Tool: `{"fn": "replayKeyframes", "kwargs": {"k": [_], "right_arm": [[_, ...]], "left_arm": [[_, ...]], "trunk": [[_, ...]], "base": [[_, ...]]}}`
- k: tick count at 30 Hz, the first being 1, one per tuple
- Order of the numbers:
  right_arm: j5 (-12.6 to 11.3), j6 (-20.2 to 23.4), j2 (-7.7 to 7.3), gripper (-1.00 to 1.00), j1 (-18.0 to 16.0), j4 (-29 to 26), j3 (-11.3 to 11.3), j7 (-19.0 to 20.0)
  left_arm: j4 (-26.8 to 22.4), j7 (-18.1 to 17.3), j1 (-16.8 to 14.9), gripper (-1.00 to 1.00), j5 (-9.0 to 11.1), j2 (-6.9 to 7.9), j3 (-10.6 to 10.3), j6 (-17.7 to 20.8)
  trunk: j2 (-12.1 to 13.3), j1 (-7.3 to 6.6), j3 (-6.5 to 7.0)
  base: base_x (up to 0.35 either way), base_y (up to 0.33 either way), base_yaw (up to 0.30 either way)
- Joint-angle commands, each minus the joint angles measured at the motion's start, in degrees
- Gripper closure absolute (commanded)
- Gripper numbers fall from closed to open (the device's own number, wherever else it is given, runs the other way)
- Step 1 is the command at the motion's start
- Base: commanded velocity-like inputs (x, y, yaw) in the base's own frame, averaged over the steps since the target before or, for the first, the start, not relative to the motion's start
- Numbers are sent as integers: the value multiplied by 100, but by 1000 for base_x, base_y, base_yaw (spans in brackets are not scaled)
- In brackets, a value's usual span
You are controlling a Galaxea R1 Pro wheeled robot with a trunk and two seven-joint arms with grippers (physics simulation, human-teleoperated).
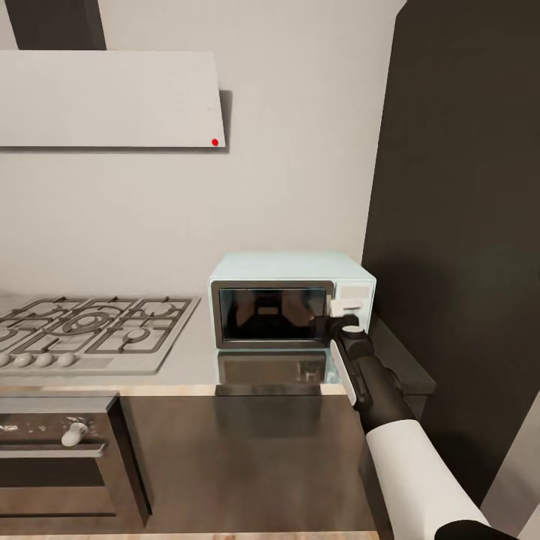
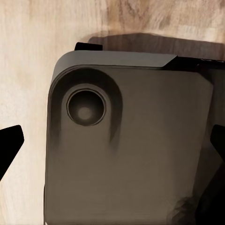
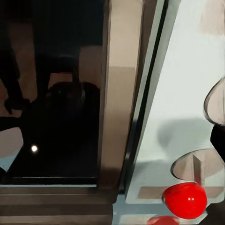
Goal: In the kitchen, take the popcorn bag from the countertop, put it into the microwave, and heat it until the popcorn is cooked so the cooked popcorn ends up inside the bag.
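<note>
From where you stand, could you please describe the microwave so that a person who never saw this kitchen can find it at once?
Look along the grey countertop against the white wall, to the right of the gas hob and just before the tall dark cabinet. There stands the microwave. It is a small pale mint-blue box with a dark glass door, unlike the larger dark oven built in below the counter.

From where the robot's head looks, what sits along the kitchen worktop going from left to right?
Gas hob → microwave → right gripper at the microwave's control panel → tall dark cabinet. The oven lies below the hob, at the near left.
</note>
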Motion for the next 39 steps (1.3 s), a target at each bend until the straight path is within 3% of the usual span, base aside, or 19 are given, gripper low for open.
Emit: {"fn": "replayKeyframes", "kwargs": {"k": [1, 16, 39], "right_arm": [[58, -2, 3, -100, -4, -6, 7, -2], [17, -454, 0, -100, -4, 29, 7, 24], [23, -464, -7, -100, -4, 73, 3, 19]], "left_arm": [[-3, 0, -1, -100, 58, -1, 1, -6], [-3, 2, -1, -100, 58, 2, 1, -6], [-3, 0, -1, -100, 58, 15, 1, -5]], "trunk": [[-3, 0, -6], [-3, 0, -6], [-3, 0, -6]], "base": [[0, 0, 0], [0, 0, 0], [28, 0, 0]]}}
